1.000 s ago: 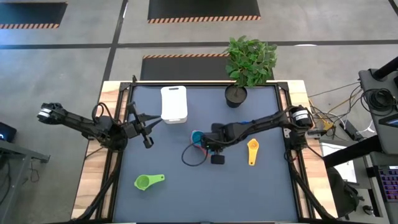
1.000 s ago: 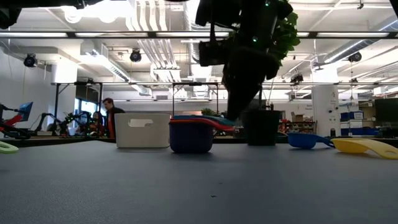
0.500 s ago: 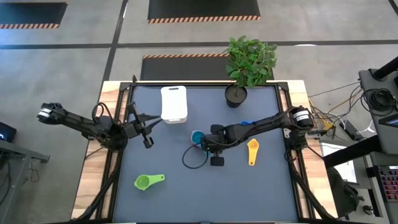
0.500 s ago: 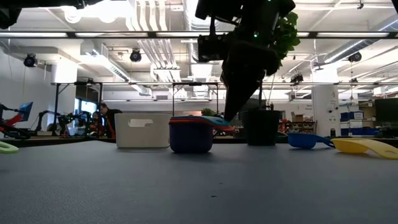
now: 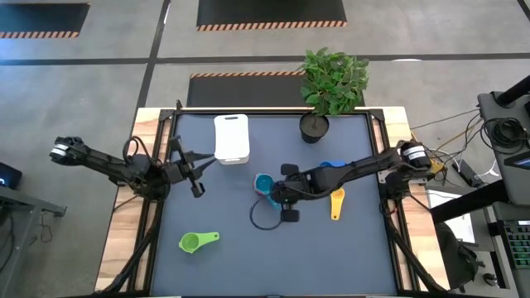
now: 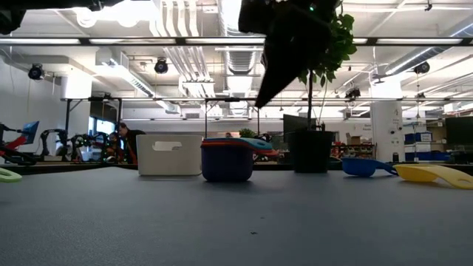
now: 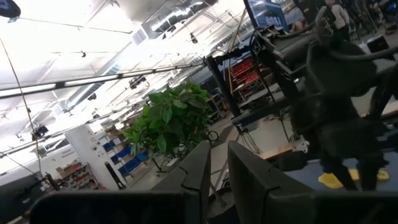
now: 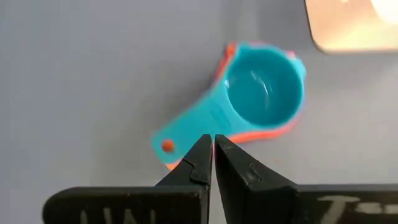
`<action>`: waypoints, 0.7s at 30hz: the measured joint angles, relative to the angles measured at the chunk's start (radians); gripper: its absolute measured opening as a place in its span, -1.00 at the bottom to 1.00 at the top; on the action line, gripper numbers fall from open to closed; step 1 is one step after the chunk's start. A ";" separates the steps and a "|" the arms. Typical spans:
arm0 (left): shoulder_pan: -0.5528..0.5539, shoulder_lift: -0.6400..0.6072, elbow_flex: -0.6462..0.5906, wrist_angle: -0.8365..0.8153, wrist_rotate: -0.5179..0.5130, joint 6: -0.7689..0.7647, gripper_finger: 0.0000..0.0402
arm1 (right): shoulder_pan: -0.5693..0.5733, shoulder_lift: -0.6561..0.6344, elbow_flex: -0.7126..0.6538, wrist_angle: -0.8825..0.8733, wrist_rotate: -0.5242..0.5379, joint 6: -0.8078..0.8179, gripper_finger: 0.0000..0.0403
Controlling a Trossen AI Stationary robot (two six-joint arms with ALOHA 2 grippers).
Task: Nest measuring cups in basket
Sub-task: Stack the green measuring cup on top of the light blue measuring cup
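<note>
A: Where do we see the right gripper (image 8: 212, 163)?

B: Raised above the mat, fingers pressed together, empty, over the handle of the teal cup (image 8: 261, 93), which sits nested in an orange one.

A: And from the basket (image 5: 232, 137)?

B: We find that stack just beyond the basket's near right corner; the left gripper (image 5: 197, 170) waits at its left.

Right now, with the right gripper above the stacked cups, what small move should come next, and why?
Probably swing the right gripper toward the yellow cup and open it. Its fingers are shut on nothing above the nested stack, while the yellow, blue and green cups lie loose on the table, outside the basket.
</note>
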 joint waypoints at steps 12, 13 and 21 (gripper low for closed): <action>-0.105 0.009 0.000 0.006 0.000 -0.193 -0.81 | 0.075 -0.006 -0.076 0.339 0.012 -0.182 -0.96; -0.121 0.013 0.000 0.007 0.000 -0.209 -0.81 | 0.082 -0.008 -0.085 0.350 0.025 -0.193 -0.96; -0.215 0.117 0.092 -0.181 -0.021 -0.515 -0.81 | 0.095 -0.075 -0.206 0.454 0.056 -0.260 -0.96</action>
